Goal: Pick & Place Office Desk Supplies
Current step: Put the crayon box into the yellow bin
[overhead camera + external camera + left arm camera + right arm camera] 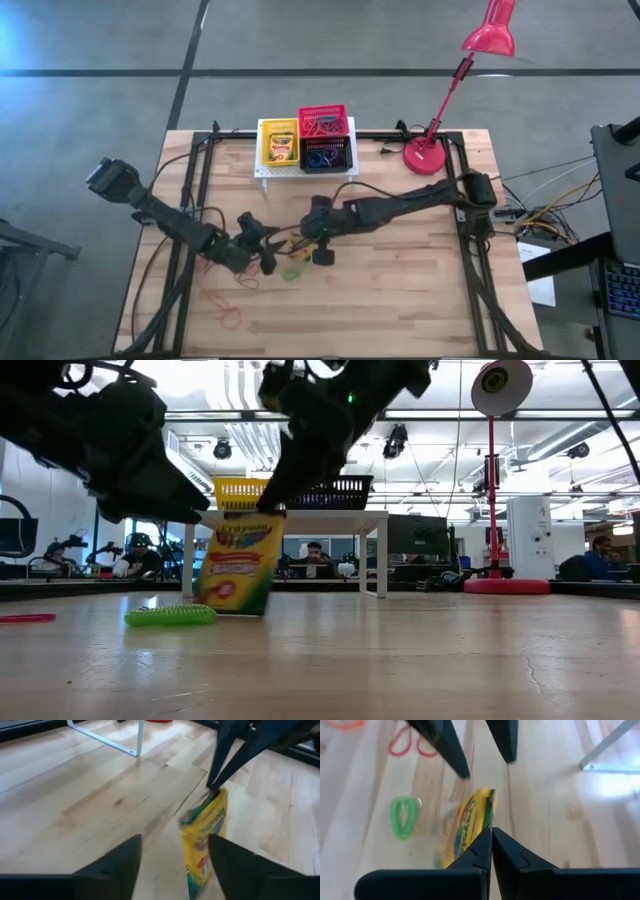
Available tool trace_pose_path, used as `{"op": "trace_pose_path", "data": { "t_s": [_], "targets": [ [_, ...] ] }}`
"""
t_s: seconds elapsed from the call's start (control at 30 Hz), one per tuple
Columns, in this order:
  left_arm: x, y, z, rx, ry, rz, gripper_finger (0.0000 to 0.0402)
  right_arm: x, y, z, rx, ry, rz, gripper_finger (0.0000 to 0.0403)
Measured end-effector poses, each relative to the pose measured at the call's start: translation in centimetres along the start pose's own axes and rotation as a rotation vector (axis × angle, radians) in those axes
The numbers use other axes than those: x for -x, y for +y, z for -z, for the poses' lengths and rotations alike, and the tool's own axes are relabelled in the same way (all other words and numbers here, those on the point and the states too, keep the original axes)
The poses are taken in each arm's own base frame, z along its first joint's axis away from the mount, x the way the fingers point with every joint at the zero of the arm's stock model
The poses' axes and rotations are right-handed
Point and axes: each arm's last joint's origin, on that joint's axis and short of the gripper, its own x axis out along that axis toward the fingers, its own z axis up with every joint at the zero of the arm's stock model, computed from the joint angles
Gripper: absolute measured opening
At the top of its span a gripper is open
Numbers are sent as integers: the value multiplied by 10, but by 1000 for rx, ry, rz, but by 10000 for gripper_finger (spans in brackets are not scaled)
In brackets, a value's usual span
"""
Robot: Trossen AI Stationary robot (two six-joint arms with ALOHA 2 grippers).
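My right gripper point(491, 836) is pinched on the top edge of a crayon box point(465, 827), fingers pressed almost together with only a thin lip of cardboard between them. The box hangs near the middle of the table point(420, 300), its lower end at or just above the wood; I cannot tell whether it touches. My left gripper point(175, 847) waits just beside it with fingers spread, not touching.

The biggest risk, I think, is the box itself: with so slim a hold it could swing, twist or slip free as I carry it toward the white stand point(262, 172), where the yellow basket point(279, 145) already holds another crayon box. Next, my two arms sit close, so a careless lift could knock them together. Smallest, the green elastic loop point(403, 815) lies near the box and a dragging corner could snag it.
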Motion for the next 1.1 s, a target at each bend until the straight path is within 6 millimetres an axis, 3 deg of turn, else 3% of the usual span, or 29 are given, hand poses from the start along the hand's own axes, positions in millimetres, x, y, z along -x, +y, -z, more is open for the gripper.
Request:
{"op": "trace_pose_path", "data": {
  "t_s": [0.23,0.53,0.7,0.87,1.1],
  "targets": [
    [-6,-1,4,-2,21,10,311,10,7,-4,34,-22,-13,8],
    [-33,-17,26,-147,-24,78,303,10,9,-4,42,-24,-21,8],
    [-41,-23,32,-180,-30,79,257,11,10,-4,43,-23,-36,8],
    [-43,-24,33,-190,-27,75,175,11,13,-5,66,-25,-151,12],
    [-43,-24,31,-181,-46,60,66,19,11,-8,35,-29,-138,77]
  ]
}}
